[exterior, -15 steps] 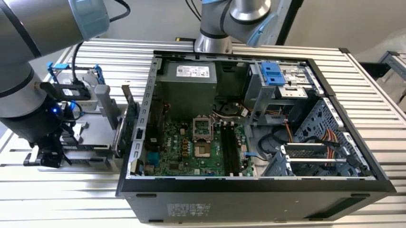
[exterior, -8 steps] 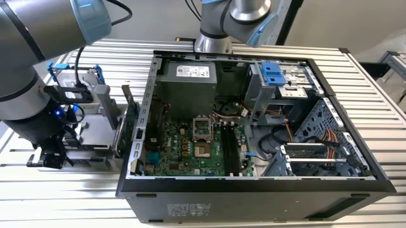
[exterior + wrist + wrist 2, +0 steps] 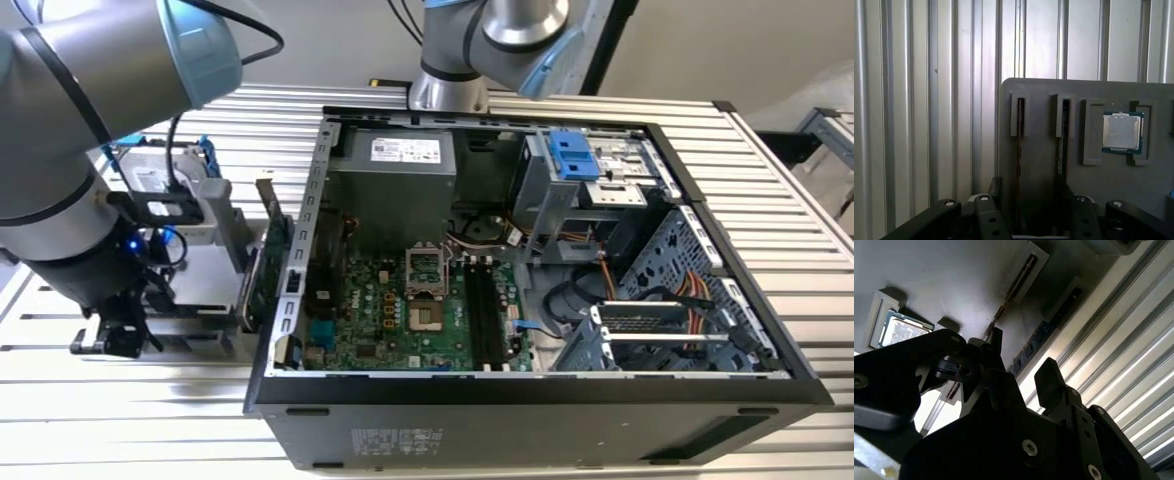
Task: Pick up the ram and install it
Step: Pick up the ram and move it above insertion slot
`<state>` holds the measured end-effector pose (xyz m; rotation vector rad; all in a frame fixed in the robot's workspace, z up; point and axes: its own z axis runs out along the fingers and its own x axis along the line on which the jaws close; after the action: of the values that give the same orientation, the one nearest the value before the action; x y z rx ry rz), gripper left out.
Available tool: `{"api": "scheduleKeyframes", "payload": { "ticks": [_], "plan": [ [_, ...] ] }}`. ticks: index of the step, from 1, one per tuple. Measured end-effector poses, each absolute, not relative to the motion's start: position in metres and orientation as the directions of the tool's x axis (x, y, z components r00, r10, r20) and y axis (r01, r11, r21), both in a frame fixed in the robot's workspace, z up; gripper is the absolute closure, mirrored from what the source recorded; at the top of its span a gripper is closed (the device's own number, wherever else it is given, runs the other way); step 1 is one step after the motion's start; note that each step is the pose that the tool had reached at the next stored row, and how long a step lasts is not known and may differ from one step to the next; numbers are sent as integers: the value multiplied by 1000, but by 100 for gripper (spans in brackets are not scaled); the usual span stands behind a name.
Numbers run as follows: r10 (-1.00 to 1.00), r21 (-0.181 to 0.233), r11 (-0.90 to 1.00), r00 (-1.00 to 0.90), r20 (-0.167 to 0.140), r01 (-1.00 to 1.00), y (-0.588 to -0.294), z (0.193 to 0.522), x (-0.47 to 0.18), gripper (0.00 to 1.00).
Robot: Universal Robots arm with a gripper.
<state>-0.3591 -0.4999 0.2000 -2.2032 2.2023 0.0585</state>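
Exterior view: the arm bends low over a grey tray on the slatted table, at nine o'clock from the open computer case. The gripper hangs at the tray's near end. A green card stands on edge between tray and case. The motherboard lies bare on the case floor.

Second wrist view: the gripper is released, and its two black fingers stand well apart. The ram, a dark blue-green stick, sits on edge in a slot of the tray and runs into the gap between the fingers. A second stick, with a brownish edge, stands in the neighbouring slot and ends by the other finger. A processor rests in a recess farther along the tray, with the table beyond.

First wrist view: the gripper is spread over the tray. The ram and the second stick stand side by side in their slots. The processor lies just beside the second stick, on the side away from the ram. Whether a finger touches either stick, I cannot tell. The ribbed table lies behind.
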Motion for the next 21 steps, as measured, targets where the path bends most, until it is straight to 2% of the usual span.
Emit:
{"api": "scheduleKeyframes", "payload": {
  "ticks": [21],
  "plan": [
    [-999, 8, 9, -9, -45, -1000, -503, 187, -359, 0]
  ]
}}
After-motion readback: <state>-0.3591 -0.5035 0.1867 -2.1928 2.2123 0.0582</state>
